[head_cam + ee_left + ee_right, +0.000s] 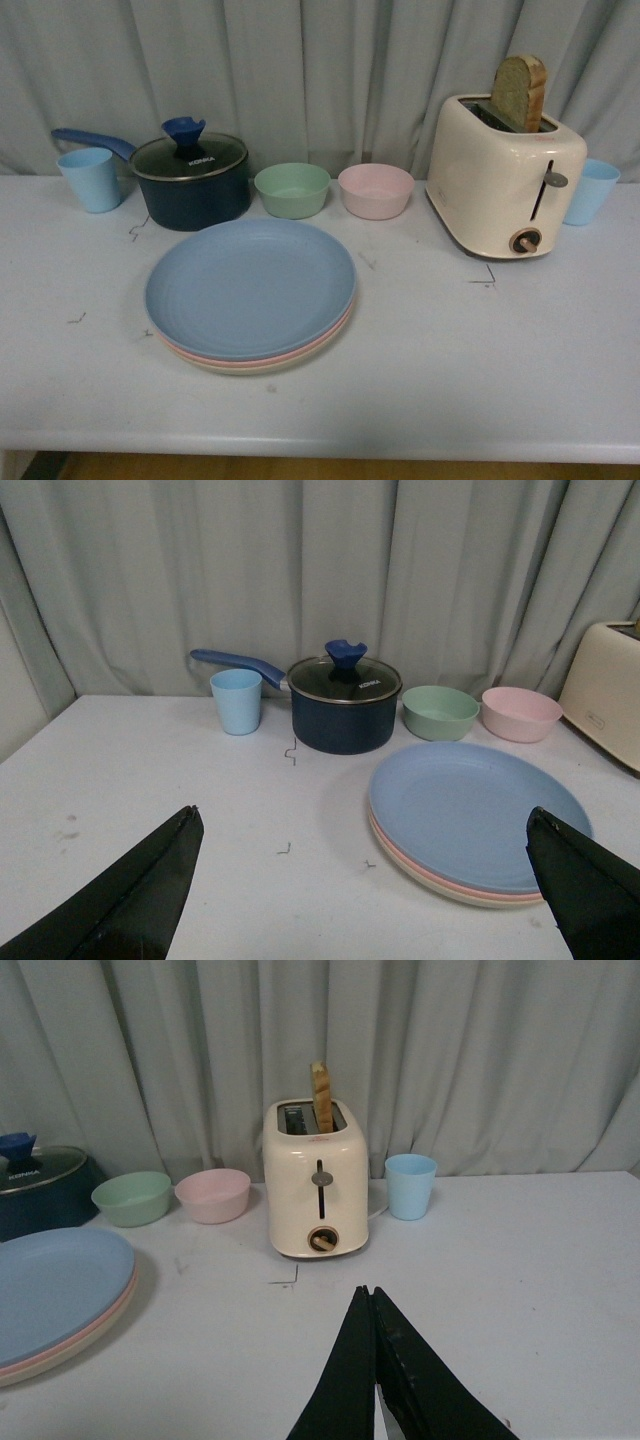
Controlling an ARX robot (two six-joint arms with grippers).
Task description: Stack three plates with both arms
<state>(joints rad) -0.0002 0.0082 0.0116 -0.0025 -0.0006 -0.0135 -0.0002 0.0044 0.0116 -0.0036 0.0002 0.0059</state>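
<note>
Plates: the blue plate (250,287) lies on top, the pink plate (190,352) under it and the beige plate (250,367) at the bottom, rims aligned, all on the desk (480,370).
Stack state: judged complete; all three sit in one pile, nothing left loose.
Left end effector (365,885): fingers spread wide apart, holding nothing, clear of the desk.
Right end effector (372,1360): fingers pressed together, holding nothing.
Stack from left end effector: ahead and toward its right finger (585,890), whose tip overlaps the pile's near rim in the wrist view; whether it touches, I cannot tell.
Stack from right end effector: well off to its left, apart from it; the toaster (316,1192) stands straight ahead instead.
Nearer arm: the left, by judgement.
Long axis: none, the plates are round.
Beyond the stack: pot (192,180), green bowl (292,190), pink bowl (376,190).
Next move calls for: probably only withdrawal, keeping the left end effector's right finger off the rim.
</note>
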